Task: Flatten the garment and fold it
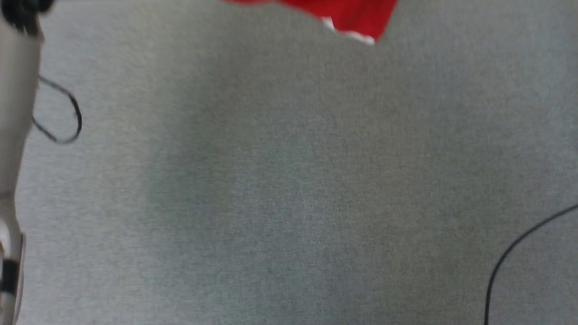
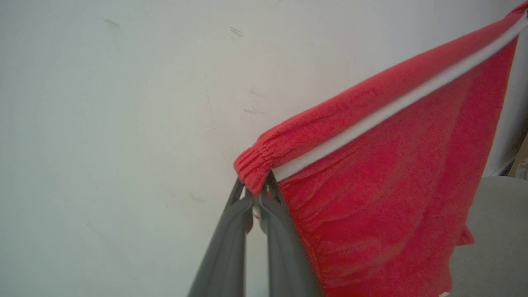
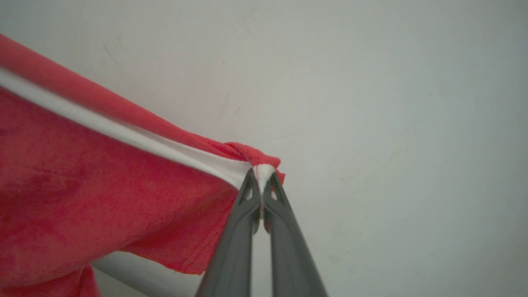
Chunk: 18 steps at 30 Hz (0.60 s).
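**Fig.** Garment held aloft between both grippers, above the work surface.

(a) Grey cloth-covered surface (image 1: 289, 180): bare across its middle and near edge in the head view.

(b) Pale wall (image 2: 123, 103): the background in both wrist views.

(c) Garment (image 2: 371, 185), red: it hangs off the surface, and a low corner with white trim dips in over the far edge in the head view (image 1: 352, 16). Its top edge, marked by a white band (image 2: 392, 107), is pulled fairly taut from one gripper to the other, and that line is its long axis. The rest drapes below in soft folds.

(d) Left forearm (image 1: 16, 113): rises along the left edge of the surface.

(e) Left gripper (image 2: 255, 194): jaws pinched narrow on the gathered waistband corner. The cloth runs from it towards the right arm.

(f) Right gripper (image 3: 260, 181): jaws pinched narrow on the opposite corner, at a white tip. The cloth runs from it towards the left arm.

(g) Dark cable (image 1: 510, 253): near the right corner of the near edge.

Neither arm is nearer, since each holds one end. The coming move probably depends on keeping the held edge parallel to the far edge while the hanging part is laid down towards the near edge.
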Available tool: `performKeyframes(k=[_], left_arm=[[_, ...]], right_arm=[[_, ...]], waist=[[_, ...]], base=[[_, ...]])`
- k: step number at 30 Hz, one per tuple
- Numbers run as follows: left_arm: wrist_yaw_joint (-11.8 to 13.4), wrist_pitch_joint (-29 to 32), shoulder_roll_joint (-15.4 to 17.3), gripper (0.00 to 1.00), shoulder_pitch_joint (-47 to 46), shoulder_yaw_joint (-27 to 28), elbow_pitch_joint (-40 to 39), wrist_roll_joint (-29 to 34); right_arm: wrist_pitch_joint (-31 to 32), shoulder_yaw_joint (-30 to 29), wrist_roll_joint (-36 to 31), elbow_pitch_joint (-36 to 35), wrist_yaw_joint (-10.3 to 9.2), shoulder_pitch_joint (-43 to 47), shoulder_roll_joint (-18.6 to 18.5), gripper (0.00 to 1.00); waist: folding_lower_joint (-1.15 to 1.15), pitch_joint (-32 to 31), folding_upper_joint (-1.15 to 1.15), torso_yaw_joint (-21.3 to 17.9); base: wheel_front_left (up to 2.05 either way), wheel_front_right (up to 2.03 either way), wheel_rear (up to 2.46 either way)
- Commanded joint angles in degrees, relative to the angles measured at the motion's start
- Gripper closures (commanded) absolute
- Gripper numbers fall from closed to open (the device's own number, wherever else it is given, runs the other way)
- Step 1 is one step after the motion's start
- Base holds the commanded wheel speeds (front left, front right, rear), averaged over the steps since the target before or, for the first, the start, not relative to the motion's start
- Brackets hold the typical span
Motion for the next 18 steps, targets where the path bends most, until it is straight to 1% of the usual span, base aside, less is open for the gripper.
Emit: performKeyframes(k=[1, 5, 9, 14, 18], left_arm=[[-0.1, -1.7, -0.5, 1.00, -2.3, 0.4, 2.2, 0.7], [0.2, -7.1, -2.4, 1.00, -6.8, 0.4, 8.5, 2.3], [0.1, -11.5, -4.1, 1.00, -7.3, -0.9, 13.3, 3.1], [-0.2, -14.9, -5.7, 1.00, -1.9, -4.1, 17.3, 3.0], [-0.3, -18.0, -5.6, 1.00, 5.2, -6.7, 18.5, 2.8]], right_arm=[[-2.0, -0.5, -1.3, 2.4, -0.15, -2.0, 0.6, 1.00], [-8.1, -2.3, -4.4, 9.8, -0.15, -5.5, 3.7, 1.00], [-12.6, -2.8, -5.9, 15.4, -0.15, -5.2, 6.3, 1.00], [-16.6, -0.9, -5.1, 20.4, -0.15, 0.2, 8.7, 1.00], [-19.5, 2.0, -1.7, 21.7, -0.15, 6.8, 10.3, 1.00]], waist=[[-0.03, 7.6, -0.01, -3.5], [-0.03, 8.5, -0.01, -3.5], [-0.03, 8.2, -0.01, -3.1], [-0.03, 5.9, -0.01, -2.3], [-0.03, 2.2, -0.01, -1.9]], base=[[0.00, 0.00, 0.00], [0.00, 0.00, 0.00], [0.00, 0.00, 0.00], [0.00, 0.00, 0.00], [0.00, 0.00, 0.00]])
